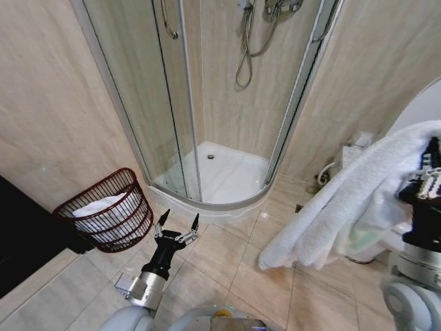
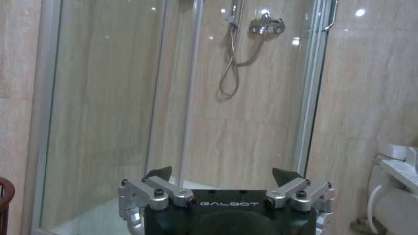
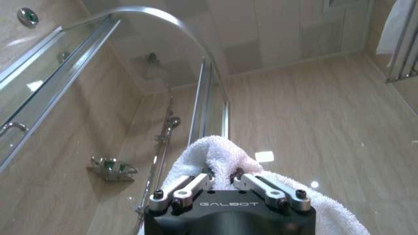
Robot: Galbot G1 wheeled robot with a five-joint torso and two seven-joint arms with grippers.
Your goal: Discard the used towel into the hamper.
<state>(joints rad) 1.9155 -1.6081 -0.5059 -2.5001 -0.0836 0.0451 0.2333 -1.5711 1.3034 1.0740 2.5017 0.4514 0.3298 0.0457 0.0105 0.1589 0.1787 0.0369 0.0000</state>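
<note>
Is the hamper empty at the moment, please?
No. White cloth already lies inside the hamper, showing through its wire wall. The towel hangs from the right tool, apart from it.

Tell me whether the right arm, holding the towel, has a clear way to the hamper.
Probably not directly. The right gripper, shut on the white towel, is far right; the hamper sits far left, and the open left gripper hangs between them.

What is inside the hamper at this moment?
The hamper, standing on the floor by the shower enclosure, holds a pale, folded-looking cloth. Its lower part and anything beneath it are hidden by the wire walls.
</note>
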